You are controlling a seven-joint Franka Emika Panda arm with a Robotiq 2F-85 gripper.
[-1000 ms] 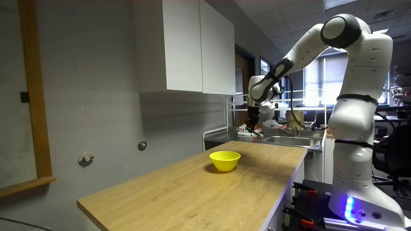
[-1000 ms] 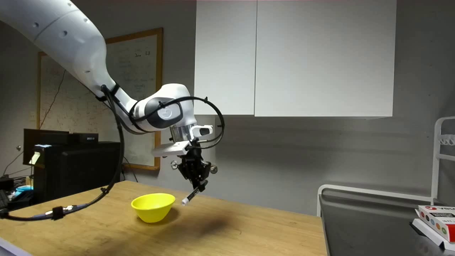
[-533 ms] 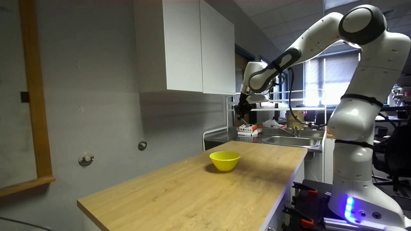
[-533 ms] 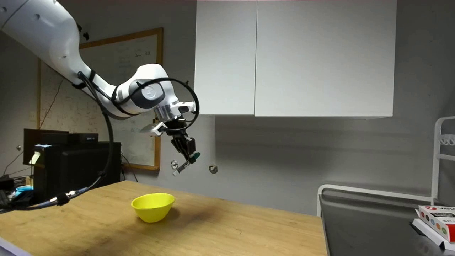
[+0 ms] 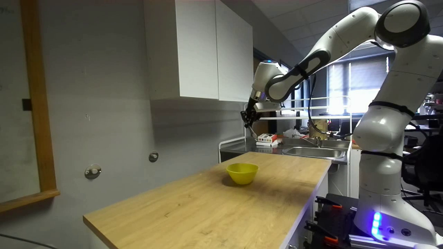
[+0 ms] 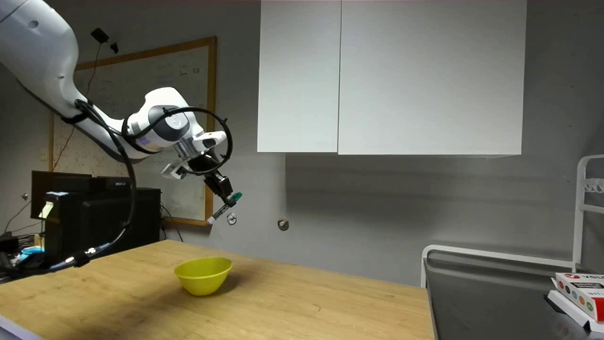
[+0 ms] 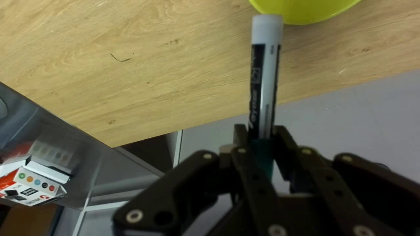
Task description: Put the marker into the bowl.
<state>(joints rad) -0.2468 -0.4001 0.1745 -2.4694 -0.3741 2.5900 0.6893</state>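
Observation:
The yellow bowl [image 5: 242,174] stands upright on the wooden table; it also shows in an exterior view [image 6: 203,277], and part of it at the top edge of the wrist view [image 7: 305,11]. My gripper [image 7: 261,139] is shut on the marker [image 7: 265,75] near its dark green cap. The marker's white and black body sticks out past the fingertips, its white end overlapping the bowl's edge in the wrist view. In an exterior view the gripper [image 6: 230,200] holds the tilted marker [image 6: 218,213] well above the table, with the bowl lower down and apart from it.
The wooden table [image 6: 306,302] meets a dark metal counter with a sink [image 5: 316,152]. A white and red box [image 6: 580,288] lies on that counter. White wall cabinets [image 6: 391,80] hang above. A black cable loops from the arm.
My gripper has risen with the marker in it and moved left in both exterior views, tilting more. The bowl has not moved.

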